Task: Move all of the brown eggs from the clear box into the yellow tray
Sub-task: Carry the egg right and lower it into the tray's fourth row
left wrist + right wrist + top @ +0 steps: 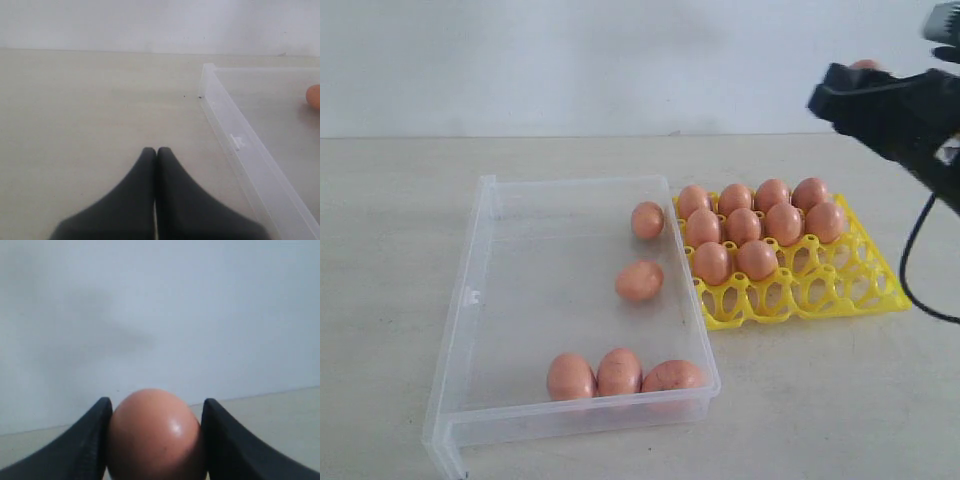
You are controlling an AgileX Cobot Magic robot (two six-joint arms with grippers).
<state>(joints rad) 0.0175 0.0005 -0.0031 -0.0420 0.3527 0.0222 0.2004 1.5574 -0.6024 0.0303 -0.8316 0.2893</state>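
On the bench [400, 250] the box [483, 300] sits toward the near edge and holds five eggs [639, 281]. The tray [865, 290] lies just beside it toward the right edge, far rows filled and near cups free. The right claw [156, 407], raised high by the tray's right side, grasps one egg [155, 445]. The left claw [156, 152] is clenched empty over bare bench. Best to lower slowly over the next free cup, centred between posts, and release only once the egg is seated.
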